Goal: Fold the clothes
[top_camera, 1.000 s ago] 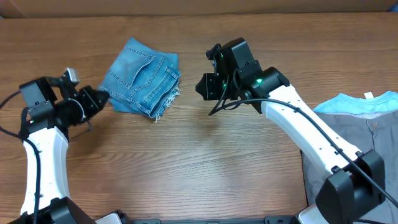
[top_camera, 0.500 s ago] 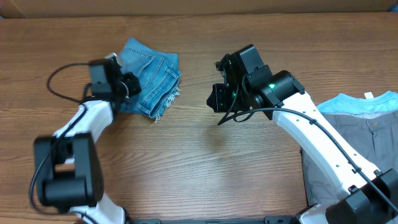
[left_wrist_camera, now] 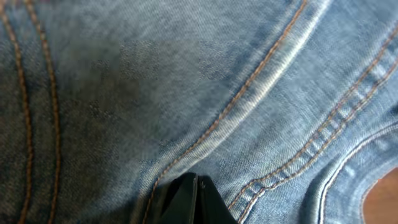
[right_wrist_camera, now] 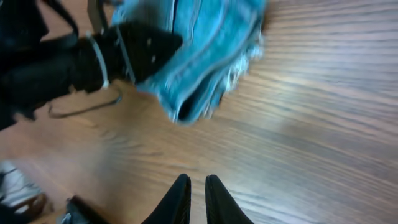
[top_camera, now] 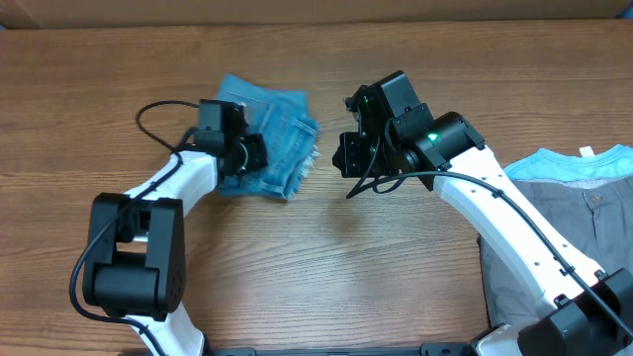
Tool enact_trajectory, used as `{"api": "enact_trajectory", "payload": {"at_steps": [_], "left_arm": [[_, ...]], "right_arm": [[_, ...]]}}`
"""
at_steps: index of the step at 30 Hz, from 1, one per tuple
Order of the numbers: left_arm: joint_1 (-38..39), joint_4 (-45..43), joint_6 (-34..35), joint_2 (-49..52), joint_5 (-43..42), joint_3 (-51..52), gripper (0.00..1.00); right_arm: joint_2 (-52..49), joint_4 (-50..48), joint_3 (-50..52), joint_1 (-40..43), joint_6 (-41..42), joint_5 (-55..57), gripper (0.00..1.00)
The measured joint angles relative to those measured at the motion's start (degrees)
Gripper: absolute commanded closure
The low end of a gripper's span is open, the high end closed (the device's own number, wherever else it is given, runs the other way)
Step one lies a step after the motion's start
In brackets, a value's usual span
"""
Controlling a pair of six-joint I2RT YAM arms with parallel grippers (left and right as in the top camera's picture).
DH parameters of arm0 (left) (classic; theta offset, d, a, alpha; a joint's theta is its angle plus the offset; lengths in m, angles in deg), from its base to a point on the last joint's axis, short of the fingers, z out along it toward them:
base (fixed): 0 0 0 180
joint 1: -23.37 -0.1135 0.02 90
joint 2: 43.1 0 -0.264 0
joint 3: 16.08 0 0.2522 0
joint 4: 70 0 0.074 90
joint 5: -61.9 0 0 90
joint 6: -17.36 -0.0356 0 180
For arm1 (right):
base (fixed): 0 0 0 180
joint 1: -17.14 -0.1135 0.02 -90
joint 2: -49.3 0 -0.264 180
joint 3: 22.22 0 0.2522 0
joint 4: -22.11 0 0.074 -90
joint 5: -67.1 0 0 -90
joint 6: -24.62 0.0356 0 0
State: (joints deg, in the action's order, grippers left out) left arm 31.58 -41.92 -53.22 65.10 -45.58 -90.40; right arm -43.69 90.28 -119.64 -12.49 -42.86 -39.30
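Wooden table [top_camera: 297, 277]: left gripper [top_camera: 249, 155] slides the folded jeans [top_camera: 282, 138] toward centre.
The denim square now lies further right than half a second ago, near the right gripper [top_camera: 341, 158]; folding looks finished, only placing left. Left-wrist view gives seams and one dark fingertip wedge, grip impossible to tell; right-wrist view shows its fingers [right_wrist_camera: 181, 196] nearly together, empty, and the bundle's frayed edge.

the frame was filled by light-blue jeans [left_wrist_camera: 186, 81] crossed by orange-stitched seams. the left gripper [left_wrist_camera: 194, 186] was seen pressed against the denim, tips together. a sliver of table [left_wrist_camera: 384, 202] was shown at lower right.
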Motion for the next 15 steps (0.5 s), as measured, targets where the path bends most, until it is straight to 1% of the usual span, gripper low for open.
{"api": "enact_trajectory", "payload": {"at_steps": [4,8,9,10,12,14,15], "left_arm": [[1.2,6.8,-0.8,-2.1,-1.9,0.2,0.96],[1.5,13.7,-3.5,-6.8,-2.2,1.6,0.96],[1.5,15.5,-4.0,-8.9,-1.9,1.9,0.94],[1.5,17.3,-4.7,-11.2,-1.4,2.1,0.87],[1.6,20.2,-5.7,-16.8,-0.1,2.1,0.67],[1.6,23.1,-6.0,-22.8,1.3,2.1,0.52],[1.6,24.2,-5.9,-25.9,2.0,2.1,0.47]], "right_arm": [[0.0,-2.1,0.0,0.0,0.0,4.7,0.79],[-0.1,-8.5,0.0,0.0,0.0,9.0,0.79],[-0.3,-9.9,0.0,0.0,0.0,9.2,0.79],[-0.6,-11.4,0.0,0.0,-0.1,9.2,0.79],[-2.0,-14.3,0.0,0.0,0.0,8.2,0.79],[-5.1,-17.2,0.0,-0.1,0.0,5.0,0.79],[-6.2,-17.9,0.0,-0.1,-0.1,4.1,0.79]]}}
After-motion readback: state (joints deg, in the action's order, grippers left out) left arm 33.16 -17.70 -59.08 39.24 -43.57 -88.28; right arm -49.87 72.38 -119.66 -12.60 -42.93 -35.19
